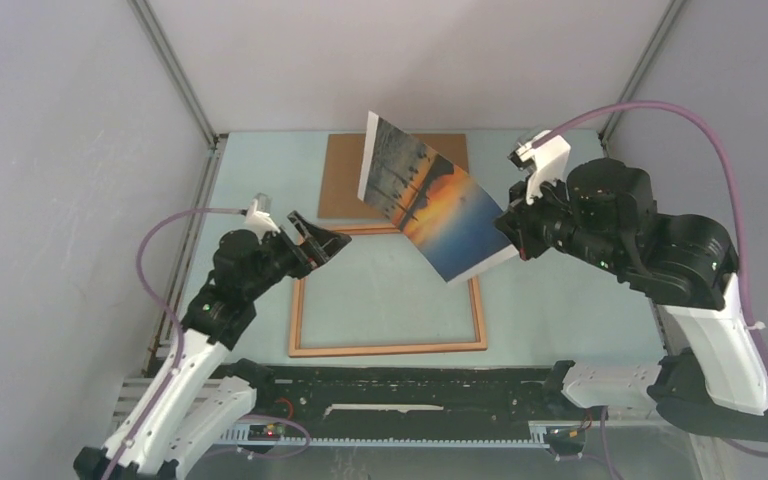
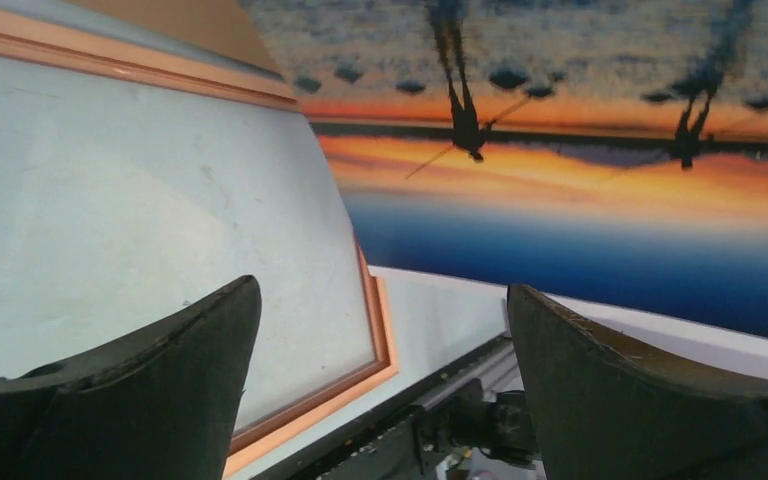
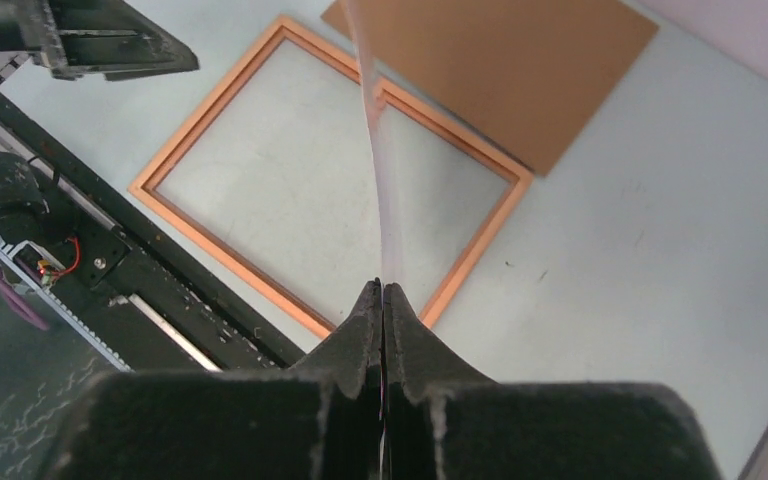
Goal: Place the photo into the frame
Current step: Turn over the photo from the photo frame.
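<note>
My right gripper [image 1: 512, 232] is shut on the photo [image 1: 430, 195], a sunset print with a white border, and holds it tilted in the air above the frame's far right part. In the right wrist view the photo [image 3: 375, 150] shows edge-on, rising from the closed jaws. The frame [image 1: 305, 350], with a thin orange wooden rim and a clear pane, lies flat on the table; it also shows in the right wrist view [image 3: 222, 120] and the left wrist view [image 2: 380, 350]. My left gripper [image 1: 330, 238] is open and empty, above the frame's far left corner, facing the photo [image 2: 560, 160].
The brown backing board [image 1: 342, 180] lies flat behind the frame, also in the right wrist view [image 3: 520, 70]. A black rail [image 1: 410, 390] runs along the near table edge. Grey walls enclose the table on three sides.
</note>
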Action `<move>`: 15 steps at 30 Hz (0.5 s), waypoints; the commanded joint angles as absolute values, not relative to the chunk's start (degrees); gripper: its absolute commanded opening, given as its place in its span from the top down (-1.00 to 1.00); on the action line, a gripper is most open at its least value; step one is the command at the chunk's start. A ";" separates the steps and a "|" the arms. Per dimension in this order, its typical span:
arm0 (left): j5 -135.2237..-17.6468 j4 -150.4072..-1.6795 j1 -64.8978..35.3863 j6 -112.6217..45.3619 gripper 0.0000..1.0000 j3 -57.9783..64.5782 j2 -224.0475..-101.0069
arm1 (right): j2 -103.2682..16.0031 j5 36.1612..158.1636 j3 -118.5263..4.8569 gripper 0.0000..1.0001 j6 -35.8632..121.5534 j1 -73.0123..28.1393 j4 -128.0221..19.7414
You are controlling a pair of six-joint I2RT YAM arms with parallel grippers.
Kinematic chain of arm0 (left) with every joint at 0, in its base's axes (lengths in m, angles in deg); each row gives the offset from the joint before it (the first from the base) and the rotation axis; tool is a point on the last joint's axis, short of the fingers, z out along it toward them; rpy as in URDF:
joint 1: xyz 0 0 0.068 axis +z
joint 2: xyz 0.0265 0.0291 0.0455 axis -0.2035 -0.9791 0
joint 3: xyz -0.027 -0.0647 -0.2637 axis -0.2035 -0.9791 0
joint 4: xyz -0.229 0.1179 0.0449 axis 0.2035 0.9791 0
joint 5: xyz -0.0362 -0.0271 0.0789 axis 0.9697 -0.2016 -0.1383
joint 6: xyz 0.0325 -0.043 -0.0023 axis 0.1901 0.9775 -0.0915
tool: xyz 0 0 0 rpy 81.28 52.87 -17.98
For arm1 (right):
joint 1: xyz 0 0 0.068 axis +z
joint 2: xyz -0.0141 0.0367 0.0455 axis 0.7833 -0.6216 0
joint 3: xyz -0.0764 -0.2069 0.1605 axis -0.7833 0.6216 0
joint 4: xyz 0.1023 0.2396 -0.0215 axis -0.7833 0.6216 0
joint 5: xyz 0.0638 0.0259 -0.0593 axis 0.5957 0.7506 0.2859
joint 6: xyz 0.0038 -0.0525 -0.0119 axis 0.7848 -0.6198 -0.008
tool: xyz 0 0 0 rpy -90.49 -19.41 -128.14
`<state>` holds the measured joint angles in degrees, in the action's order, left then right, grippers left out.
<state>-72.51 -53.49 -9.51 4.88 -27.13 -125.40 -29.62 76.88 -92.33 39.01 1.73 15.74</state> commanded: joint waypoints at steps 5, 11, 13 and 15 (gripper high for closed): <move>-63.92 -81.98 -19.61 16.19 -1.00 -28.83 -143.85 | -32.87 68.57 -97.14 1.00 52.42 6.43 30.66; -60.73 -89.57 -20.88 19.38 -1.00 -22.00 -154.62 | -36.85 63.57 -98.46 1.00 59.58 16.28 31.74; -60.00 -88.48 -20.82 18.10 -1.00 -20.40 -155.27 | -40.41 62.85 -99.71 1.00 59.85 18.97 30.80; -60.38 -85.45 -19.78 17.37 -1.00 -20.25 -154.11 | -44.64 62.69 -101.71 1.00 59.65 20.40 29.94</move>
